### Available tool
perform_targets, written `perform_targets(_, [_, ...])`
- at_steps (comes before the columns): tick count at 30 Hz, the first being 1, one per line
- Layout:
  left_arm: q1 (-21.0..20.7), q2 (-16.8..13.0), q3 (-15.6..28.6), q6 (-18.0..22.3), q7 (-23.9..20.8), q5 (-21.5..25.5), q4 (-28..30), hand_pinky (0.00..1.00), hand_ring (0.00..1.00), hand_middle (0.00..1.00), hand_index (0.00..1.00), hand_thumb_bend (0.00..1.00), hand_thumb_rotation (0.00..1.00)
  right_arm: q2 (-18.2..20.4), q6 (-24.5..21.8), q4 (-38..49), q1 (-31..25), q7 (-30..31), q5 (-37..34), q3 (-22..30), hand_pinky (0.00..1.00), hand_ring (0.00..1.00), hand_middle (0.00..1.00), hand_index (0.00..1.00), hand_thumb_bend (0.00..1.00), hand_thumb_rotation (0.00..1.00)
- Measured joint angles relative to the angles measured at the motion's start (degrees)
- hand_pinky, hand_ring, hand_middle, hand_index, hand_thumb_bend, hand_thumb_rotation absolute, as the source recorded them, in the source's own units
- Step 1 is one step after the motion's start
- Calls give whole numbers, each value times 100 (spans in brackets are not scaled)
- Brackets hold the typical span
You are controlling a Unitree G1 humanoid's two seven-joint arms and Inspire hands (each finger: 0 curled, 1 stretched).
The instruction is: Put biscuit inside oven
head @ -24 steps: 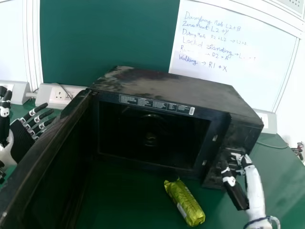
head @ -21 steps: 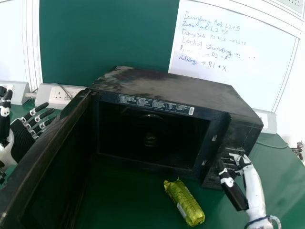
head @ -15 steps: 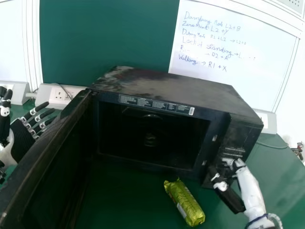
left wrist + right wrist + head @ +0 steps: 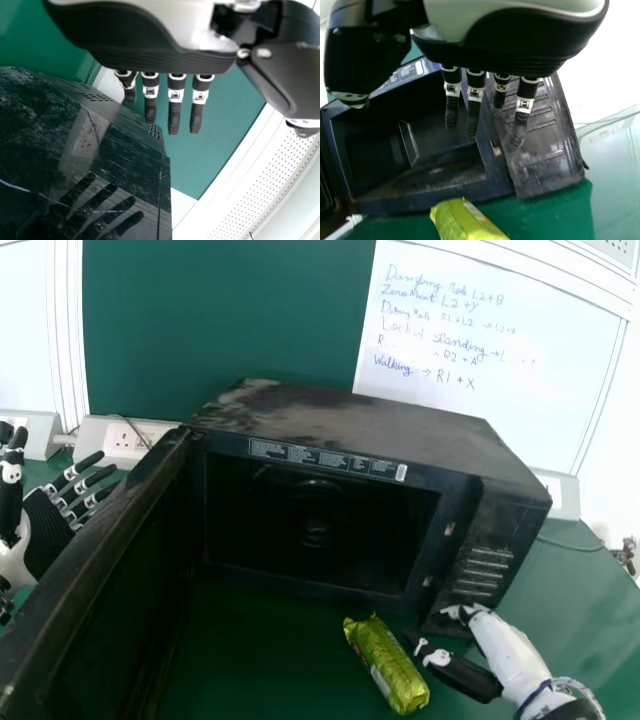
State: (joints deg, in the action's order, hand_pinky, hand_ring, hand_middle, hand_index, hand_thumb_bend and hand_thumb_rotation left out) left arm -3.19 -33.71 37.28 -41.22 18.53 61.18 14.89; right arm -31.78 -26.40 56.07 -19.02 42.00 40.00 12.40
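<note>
My right hand (image 4: pixel 500 652) is at the lower right in the head view, just right of the biscuit packet, its fingers relaxed and holding nothing. In the right wrist view, that hand (image 4: pixel 475 100) has straight fingers, with the green biscuit packet (image 4: pixel 462 220) apart from them. The packet (image 4: pixel 387 664) lies on the table in front of the black oven (image 4: pixel 370 430), whose door (image 4: pixel 95 570) stands wide at the left. Beyond the door's outer side, at the far left, is my left hand (image 4: pixel 45 530), fingers straight; the left wrist view shows this hand (image 4: pixel 172 105) too.
The green table (image 4: pixel 590 590) extends right of the oven. Sockets (image 4: pixel 125 440) and a cable run along the wall behind, below a whiteboard (image 4: pixel 490 360). The swung-out door stands between my left hand and the packet.
My right hand has come down and toward the robot from the oven's control panel, nearing the packet. The left hand, oven and packet have kept their places.
</note>
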Motion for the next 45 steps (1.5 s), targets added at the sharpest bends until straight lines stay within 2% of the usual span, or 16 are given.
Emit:
perform_targets(2, [0,0,-7,0,0,-2,-1,90,86,82,80,54,13,-185,-237,83,123,417,248,-178,71,79,81,83,89,45])
perform_targets(6, [-1,0,-12,0,-4,-1,0,94,89,85,83,50,13,-321,-517,171,355,892,514,-406,77,82,83,83,89,47])
perform_targets(9, [-1,0,-13,0,-5,12,-1,99,93,88,86,49,14,-353,-687,238,490,1128,763,-579,78,82,83,84,90,49])
perform_targets(12, [-1,0,-14,0,-5,17,-1,100,95,89,88,47,14,-355,-815,337,633,1419,1129,-823,77,82,84,85,90,52])
perform_targets(20, [1,2,-14,-13,-74,76,32,100,95,89,89,47,14,-94,-1081,373,955,2234,2103,-1280,85,85,85,85,93,53])
perform_targets(23, [1,2,-14,-12,-52,75,37,100,97,91,90,43,15,-18,-1045,372,1033,2437,2323,-1347,86,84,85,85,96,52])
perform_targets(27, [6,2,-13,-12,-32,74,53,100,99,94,93,44,16,81,-911,351,1192,2799,2609,-1413,88,88,88,88,99,49])
perform_targets(29, [9,1,-13,-12,-32,75,71,100,100,94,93,46,17,135,-818,247,1341,3030,2767,-1469,84,86,86,87,100,48])
perform_targets(33, [12,0,-9,-21,-50,85,70,100,100,95,94,44,15,257,-660,-9,1602,3530,3063,-1563,73,78,79,83,100,45])
perform_targets(37, [12,0,-8,-35,-56,90,67,100,100,96,96,44,17,360,-326,-144,1724,3677,3317,-1707,65,71,75,80,100,44])
perform_targets(39, [12,0,-8,-35,-58,86,73,100,100,96,96,46,18,434,-137,-166,1763,3684,3453,-1750,65,71,75,79,100,44])
perform_targets(43, [13,-4,-8,-36,-56,86,74,100,100,95,95,44,16,564,188,-257,1776,3693,3555,-1822,70,77,81,82,100,41])
perform_targets(45, [13,-3,-8,-37,-63,86,78,100,100,95,95,44,16,740,241,-320,1798,3693,3488,-1815,65,75,81,82,100,38])
